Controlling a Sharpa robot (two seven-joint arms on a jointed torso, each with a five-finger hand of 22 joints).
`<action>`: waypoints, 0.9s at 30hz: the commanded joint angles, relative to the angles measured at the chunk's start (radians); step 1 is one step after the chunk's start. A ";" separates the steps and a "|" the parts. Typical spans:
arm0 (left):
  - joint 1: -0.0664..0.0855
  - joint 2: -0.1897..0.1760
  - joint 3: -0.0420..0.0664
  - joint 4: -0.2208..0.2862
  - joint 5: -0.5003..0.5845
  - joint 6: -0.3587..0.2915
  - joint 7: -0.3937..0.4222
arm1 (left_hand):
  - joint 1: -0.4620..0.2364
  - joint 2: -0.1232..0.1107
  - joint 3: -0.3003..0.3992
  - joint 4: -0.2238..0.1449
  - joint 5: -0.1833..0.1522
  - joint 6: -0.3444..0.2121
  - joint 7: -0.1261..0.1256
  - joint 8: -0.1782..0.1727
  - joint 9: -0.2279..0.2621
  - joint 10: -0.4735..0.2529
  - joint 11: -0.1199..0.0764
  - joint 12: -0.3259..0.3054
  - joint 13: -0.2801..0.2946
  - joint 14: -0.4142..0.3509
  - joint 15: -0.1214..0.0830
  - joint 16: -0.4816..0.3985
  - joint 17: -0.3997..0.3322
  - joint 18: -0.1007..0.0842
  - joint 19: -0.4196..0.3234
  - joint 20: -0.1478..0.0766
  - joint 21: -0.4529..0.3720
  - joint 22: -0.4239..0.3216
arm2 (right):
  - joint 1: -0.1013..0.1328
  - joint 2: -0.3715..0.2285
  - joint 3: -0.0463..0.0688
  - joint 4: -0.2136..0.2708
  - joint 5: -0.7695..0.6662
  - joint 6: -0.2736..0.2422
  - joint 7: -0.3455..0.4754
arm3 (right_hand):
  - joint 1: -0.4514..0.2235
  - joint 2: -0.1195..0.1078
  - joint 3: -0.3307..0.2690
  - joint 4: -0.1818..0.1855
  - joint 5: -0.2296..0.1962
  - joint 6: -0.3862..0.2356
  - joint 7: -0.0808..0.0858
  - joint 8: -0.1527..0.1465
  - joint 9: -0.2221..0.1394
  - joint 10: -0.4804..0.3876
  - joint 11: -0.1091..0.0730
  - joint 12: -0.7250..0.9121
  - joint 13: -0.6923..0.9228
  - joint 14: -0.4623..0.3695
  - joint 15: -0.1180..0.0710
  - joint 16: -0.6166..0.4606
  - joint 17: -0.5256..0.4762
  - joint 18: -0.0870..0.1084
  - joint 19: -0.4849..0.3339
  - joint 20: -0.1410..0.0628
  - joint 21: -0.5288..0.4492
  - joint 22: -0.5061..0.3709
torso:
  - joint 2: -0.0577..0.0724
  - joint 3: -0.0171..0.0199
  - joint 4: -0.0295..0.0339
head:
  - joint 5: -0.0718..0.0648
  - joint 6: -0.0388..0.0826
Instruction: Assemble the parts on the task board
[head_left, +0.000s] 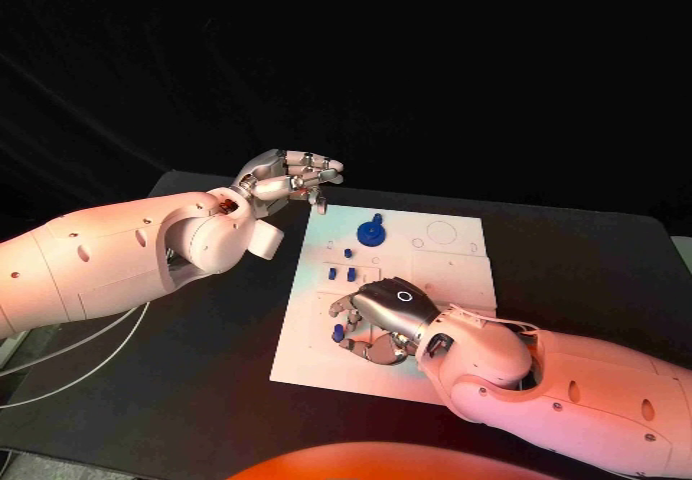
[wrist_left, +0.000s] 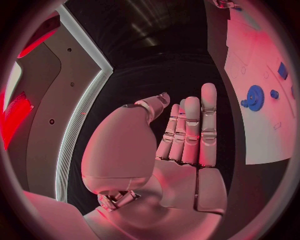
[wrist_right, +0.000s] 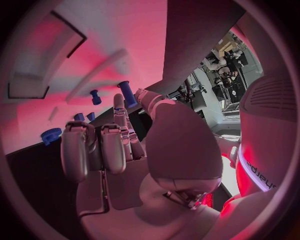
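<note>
The white task board (head_left: 447, 265) lies in the middle of the black table. A blue gear (head_left: 372, 235) stands near its far edge, also in the left wrist view as the blue gear (wrist_left: 254, 97). Small blue pegs (head_left: 342, 270) stand nearer the board's left side. My right hand (head_left: 387, 315) is bent down over the board's near left part. Its thumb and a finger are opening by a blue peg (wrist_right: 128, 93). More blue pieces (head_left: 339, 331) lie by its fingertips. My left hand (head_left: 289, 177) hovers off the board's far left corner, and this left hand (wrist_left: 187, 140) holds nothing.
The black table (head_left: 577, 260) has bare room to the right of the board and in front of my left arm. White cables (head_left: 72, 355) hang off the table's left edge. A small blue peg (wrist_right: 95, 96) and a toothed blue piece (wrist_right: 50, 135) stand beyond my right fingers.
</note>
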 joint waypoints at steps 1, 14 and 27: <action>0.000 0.000 0.000 0.002 0.003 0.015 0.005 | 0.000 0.007 -0.002 -0.005 -0.005 -0.004 0.001 -0.006 -0.001 -0.009 0.001 0.004 -0.001 -0.008 0.000 0.006 -0.001 0.014 0.008 0.000 -0.004 -0.001 | 0.000 -0.038 0.007 0.038 0.015 -0.140 0.038 | 0.011 -0.003 -0.011 0.000 0.006 -0.007 -0.002 -0.003 -0.001 0.005 -0.011 0.010 0.006 0.050 -0.009 0.004 0.002 -0.010 0.021 -0.012 0.008 0.106 | -0.002 -0.0003 -0.0028 | -0.007 0.005; 0.000 -0.003 -0.005 0.001 0.003 0.018 0.006 | -0.001 0.008 -0.004 -0.005 -0.005 -0.004 0.001 -0.006 -0.001 -0.010 0.001 0.006 -0.001 -0.008 0.000 0.007 -0.002 0.014 0.009 -0.001 -0.006 -0.003 | 0.100 -0.343 0.024 0.132 0.510 -0.068 0.042 | -0.026 0.011 -0.117 0.030 0.065 0.134 -0.043 0.127 0.082 0.099 -0.049 0.300 0.301 0.055 -0.040 0.013 0.015 -0.017 0.037 -0.042 0.032 0.137 | -0.010 -0.0033 -0.0170 | -0.075 0.023; -0.002 -0.004 -0.010 -0.002 0.004 0.018 0.008 | -0.003 0.008 -0.005 -0.004 -0.005 -0.004 0.001 -0.006 -0.001 -0.010 0.001 0.006 -0.001 -0.008 0.001 0.007 -0.002 0.014 0.009 0.000 -0.006 -0.003 | 0.078 -0.538 0.002 0.215 0.383 -0.048 -0.177 | -0.079 0.068 -0.262 0.078 0.063 0.110 -0.057 0.225 0.229 0.236 -0.061 1.292 1.286 0.082 -0.052 0.078 0.160 -0.042 0.085 -0.054 0.119 0.226 | -0.018 -0.0023 -0.0320 | -0.122 0.019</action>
